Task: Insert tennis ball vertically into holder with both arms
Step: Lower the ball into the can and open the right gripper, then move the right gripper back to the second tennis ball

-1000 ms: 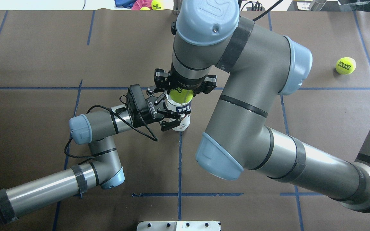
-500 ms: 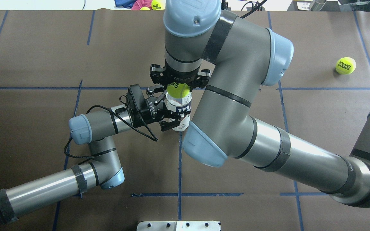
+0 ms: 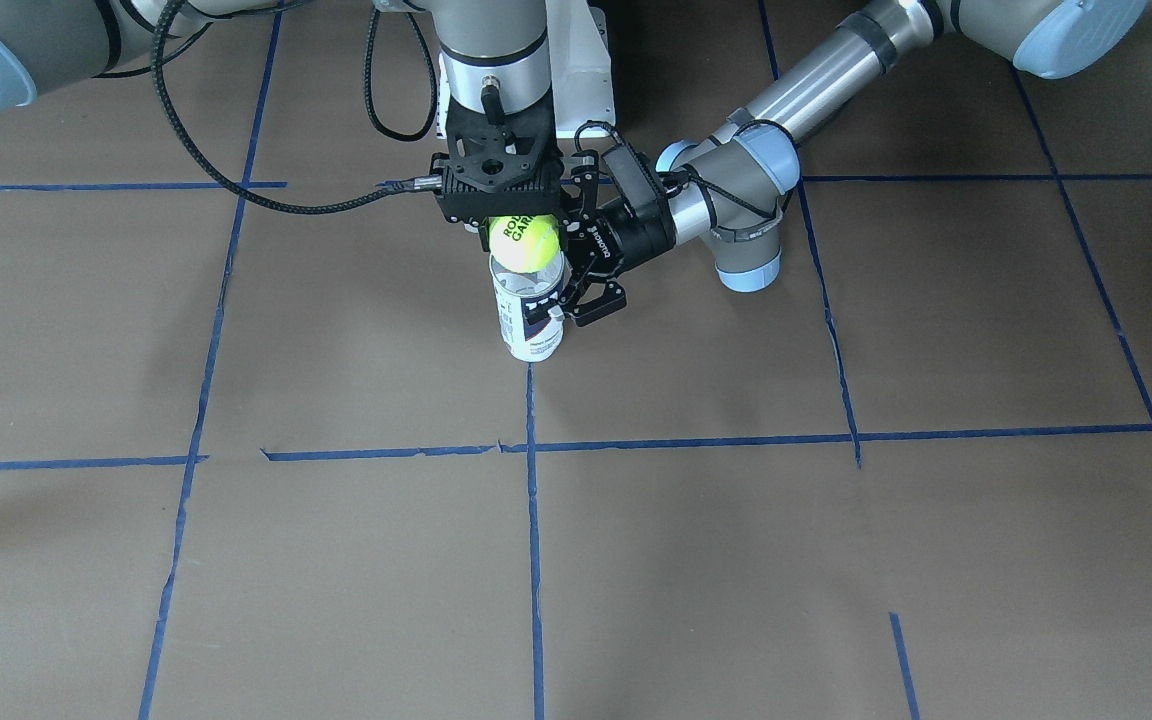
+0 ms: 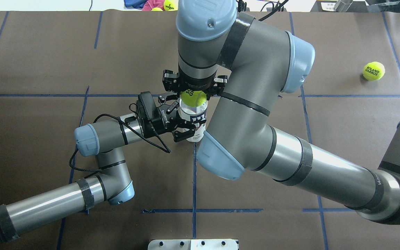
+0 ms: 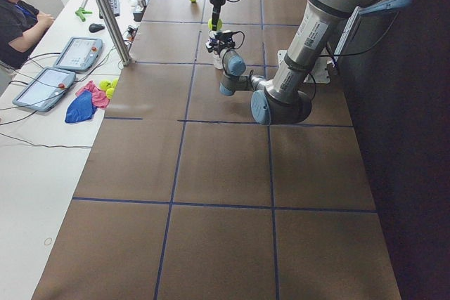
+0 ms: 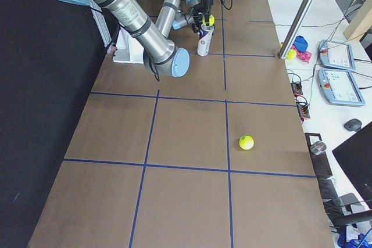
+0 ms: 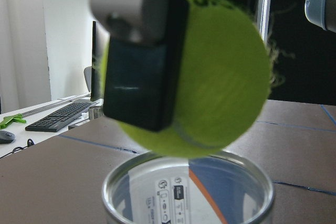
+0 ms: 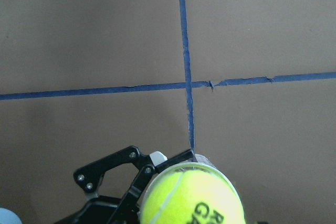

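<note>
Overhead exterior: you find the left arm [image 4: 43,205] entering from 8 o'clock and the right arm [image 4: 290,163] from 4 o'clock. They meet near the middle of the tabletop [image 4: 30,62].
Holder: the holder [image 4: 197,121] stands upright on the tabletop with its mouth open at the top. Its base sits at the far end of a blue tape line [image 4: 194,173] that runs off toward 6 o'clock.
Left hand: the left hand [image 4: 183,125] reaches in level from 9 o'clock. It is clamped on the holder's side below the rim, with one finger on each flank.
Right hand: the right hand [image 4: 193,94] points straight down over the holder and grips the tennis ball [image 4: 194,99]. In the left wrist view, you see a black pad [image 7: 139,87] pressed flat against the ball's 9 o'clock side.
Tennis ball: it hangs directly above the open mouth, centred on it, with its underside at about rim level. You cannot tell from these views whether it touches the rim. The front-facing view confirms that most of the ball is above the holder.
Second ball: a second ball [image 4: 373,71] lies loose on the tabletop at 2 o'clock from the holder, well apart from both hands. Its "ROLAND GARROS" print faces up.
</note>
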`<state>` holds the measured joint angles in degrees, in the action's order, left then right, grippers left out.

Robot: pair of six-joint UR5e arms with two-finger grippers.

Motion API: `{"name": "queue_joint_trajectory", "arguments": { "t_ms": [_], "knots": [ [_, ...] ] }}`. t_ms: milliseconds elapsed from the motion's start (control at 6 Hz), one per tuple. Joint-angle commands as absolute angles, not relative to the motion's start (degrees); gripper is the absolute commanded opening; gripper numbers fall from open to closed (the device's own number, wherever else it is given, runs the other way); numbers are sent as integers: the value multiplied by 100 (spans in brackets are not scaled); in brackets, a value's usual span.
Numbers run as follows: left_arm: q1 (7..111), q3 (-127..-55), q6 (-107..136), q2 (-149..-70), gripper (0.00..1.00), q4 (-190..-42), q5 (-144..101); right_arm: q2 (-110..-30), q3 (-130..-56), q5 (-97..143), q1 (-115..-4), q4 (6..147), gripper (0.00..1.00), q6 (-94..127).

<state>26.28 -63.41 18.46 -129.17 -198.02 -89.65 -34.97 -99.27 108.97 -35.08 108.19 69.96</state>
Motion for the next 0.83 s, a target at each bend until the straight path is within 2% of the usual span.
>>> {"name": "queue_joint_trajectory", "arguments": {
  "t_ms": [0, 333, 667],
  "knots": [
    [2628, -6346, 1846, -12920, 80, -19802, -8965, -3498, -9940, 10907, -3507, 10819, 100, 6996],
    [2628, -6346, 1846, -12920, 80, -19802, -8965, -3542, -10019, 10951, -3533, 10819, 100, 6831],
    [2628, -6354, 1854, -12911, 80, -19811, -8965, -4066, -10072, 11728, -4494, 10819, 100, 5440]
  ]
}}
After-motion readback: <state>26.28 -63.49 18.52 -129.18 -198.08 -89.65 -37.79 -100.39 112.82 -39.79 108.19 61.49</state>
